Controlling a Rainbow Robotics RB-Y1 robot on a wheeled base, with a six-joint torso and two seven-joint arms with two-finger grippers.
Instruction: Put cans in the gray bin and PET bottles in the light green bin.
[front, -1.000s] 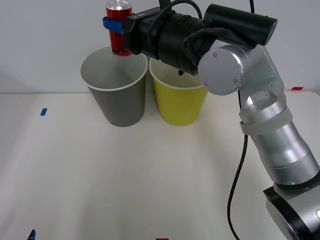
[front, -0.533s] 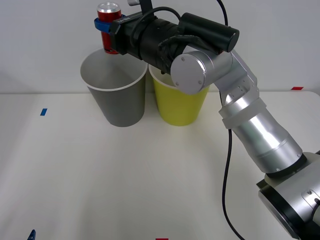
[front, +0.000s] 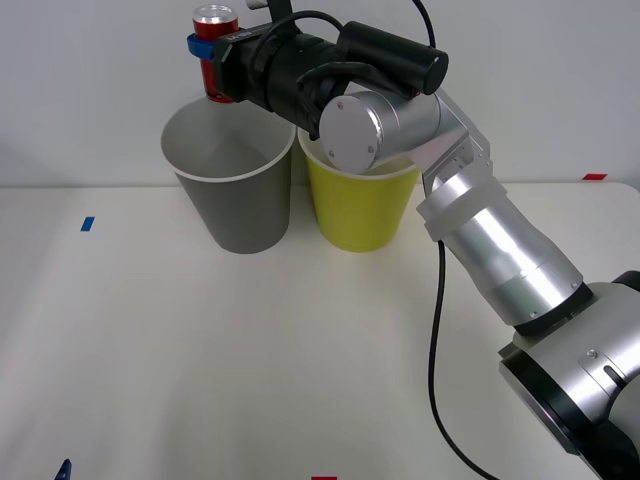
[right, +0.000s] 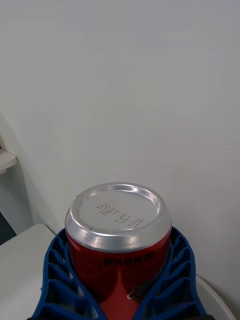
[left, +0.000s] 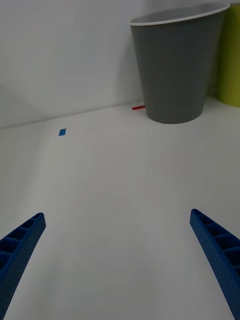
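Note:
A small red can (front: 214, 52) with silver ends hangs upright over the far rim of the gray bin (front: 232, 200), and my right gripper (front: 205, 50) is shut on it. From the right wrist, the can (right: 118, 235) stands between the blue ribbed fingers (right: 57, 280), its silver end facing the camera. The light green bin (front: 360, 210) stands right beside the gray one, partly behind my right arm. Well above the table, my left gripper (left: 117, 265) is open and holds nothing; the gray bin (left: 175, 70) is ahead of it.
A white wall rises close behind both bins. Small tape marks lie on the table: a blue one (front: 87, 223) at the left, a red one (front: 594, 177) at the far right. A tip of a left finger (front: 63, 470) peeks in at the front edge.
My right arm has carried the can to the left, from over the gray bin's right side to above its far rim. The bins and the left gripper have not moved.

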